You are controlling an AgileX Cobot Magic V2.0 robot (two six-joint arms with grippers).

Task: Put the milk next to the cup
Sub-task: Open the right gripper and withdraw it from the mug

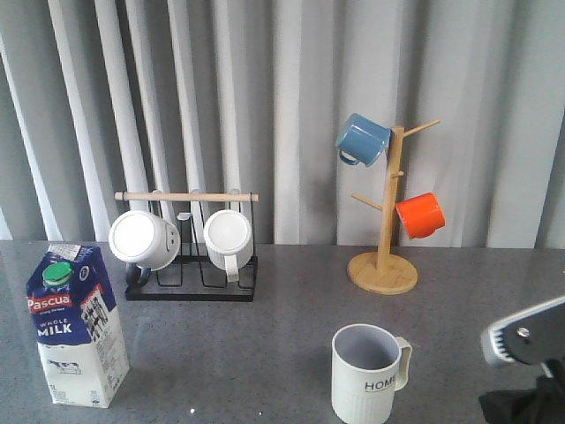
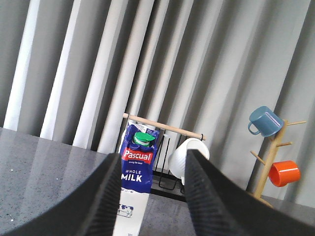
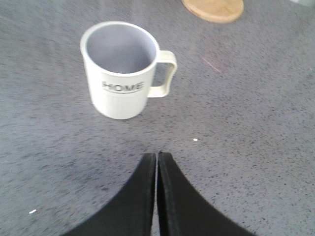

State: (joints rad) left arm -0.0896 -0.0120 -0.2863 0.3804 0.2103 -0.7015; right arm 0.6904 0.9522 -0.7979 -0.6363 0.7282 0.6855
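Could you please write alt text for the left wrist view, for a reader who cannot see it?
Two open black fingers frame an upright milk carton on a grey table. Behind it are a mug rack, a wooden mug tree holding blue and orange mugs, and grey curtains.

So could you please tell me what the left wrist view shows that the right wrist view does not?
Only the left wrist view shows the milk carton framed between the open left hand, the mug rack with a white mug, the blue mug and orange mug on their wooden tree, and the curtain.

Only the right wrist view shows the HOME cup, upright and empty, ahead of the shut right hand.

Both show the grey table and part of the wooden tree.
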